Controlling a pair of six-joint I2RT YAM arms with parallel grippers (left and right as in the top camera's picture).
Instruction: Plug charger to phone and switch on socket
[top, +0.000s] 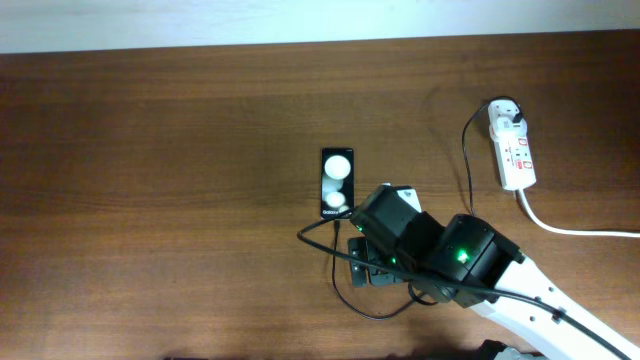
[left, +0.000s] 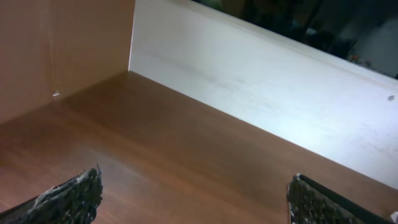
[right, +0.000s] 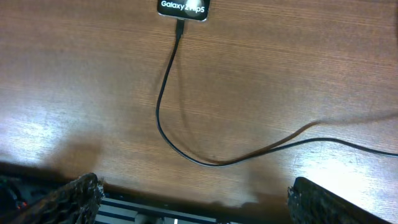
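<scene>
The black phone (top: 337, 182) lies flat mid-table with two white spots on its face. In the right wrist view only its lower edge (right: 182, 7) shows, and the connector tip (right: 180, 26) of the charger sits in that edge. The thin black charger cable (right: 163, 118) curves left, then runs off right. Overhead, the cable (top: 467, 160) leads to a white adapter (top: 508, 115) seated in the white socket (top: 517, 155) at the right. My right gripper (top: 365, 258) (right: 194, 186) hangs open just below the phone, holding nothing. My left gripper (left: 196, 186) is open over bare wood.
The socket's thick white cord (top: 575, 230) runs off to the right edge. The right arm (top: 470, 255) reaches in from the bottom right and covers part of the cable loop. A pale upright board (left: 261, 87) and a brown side panel (left: 62, 43) stand ahead of the left gripper.
</scene>
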